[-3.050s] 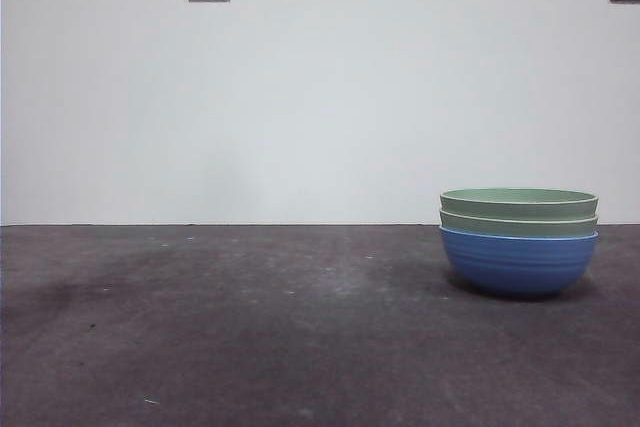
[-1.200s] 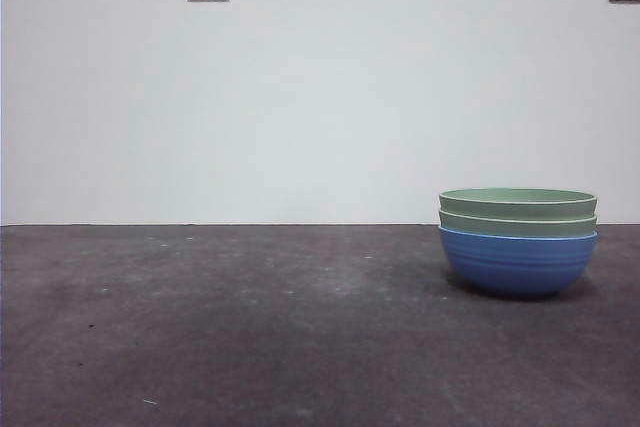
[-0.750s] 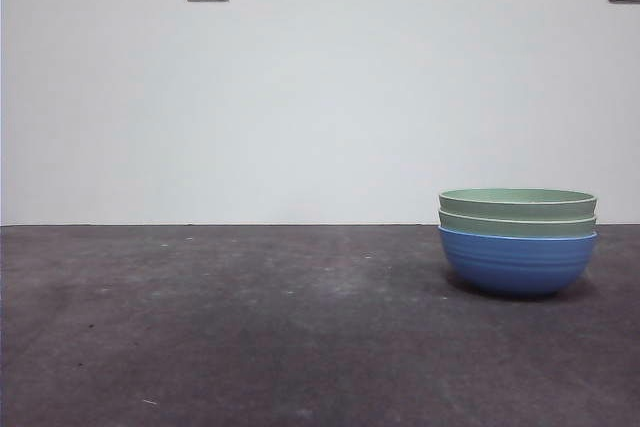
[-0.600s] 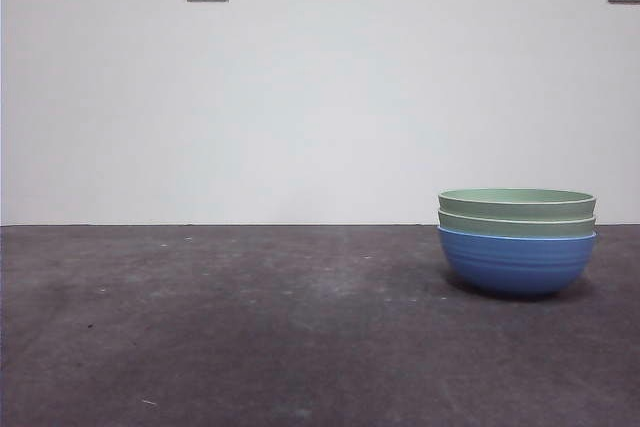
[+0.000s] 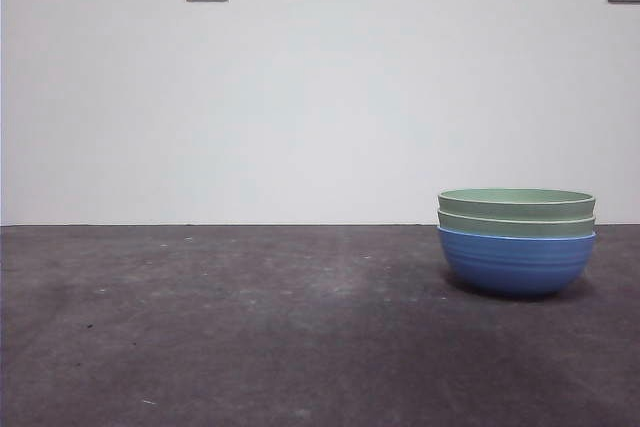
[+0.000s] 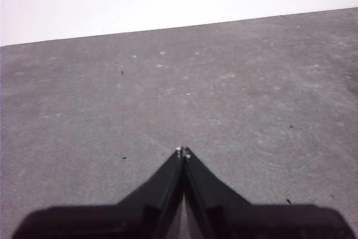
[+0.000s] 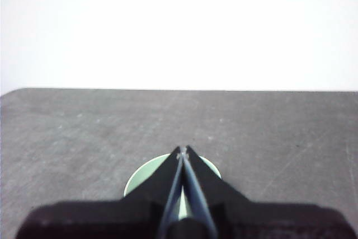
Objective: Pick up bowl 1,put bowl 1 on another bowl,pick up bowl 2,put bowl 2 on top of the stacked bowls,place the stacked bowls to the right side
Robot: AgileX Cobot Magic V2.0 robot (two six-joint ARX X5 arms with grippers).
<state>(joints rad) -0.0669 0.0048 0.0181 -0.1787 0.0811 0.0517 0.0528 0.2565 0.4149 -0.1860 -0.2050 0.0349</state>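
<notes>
The stacked bowls (image 5: 516, 241), two pale green ones nested in the blue bowl (image 5: 516, 262), stand on the desk (image 5: 250, 327) toward its right side. The right claw (image 7: 182, 150) hangs closed in front of them; the left claw (image 6: 183, 151) is closed over bare desk.

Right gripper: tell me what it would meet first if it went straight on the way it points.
Probably bare table. The right gripper, shut, sits in front of the stacked bowls, whose green rim shows behind its tips; beyond them only tabletop, then wall. Depth is unclear.

Stacked bowls (image 7: 140, 180) mostly behind right end effector (image 7: 183, 150), perhaps blurred.
</notes>
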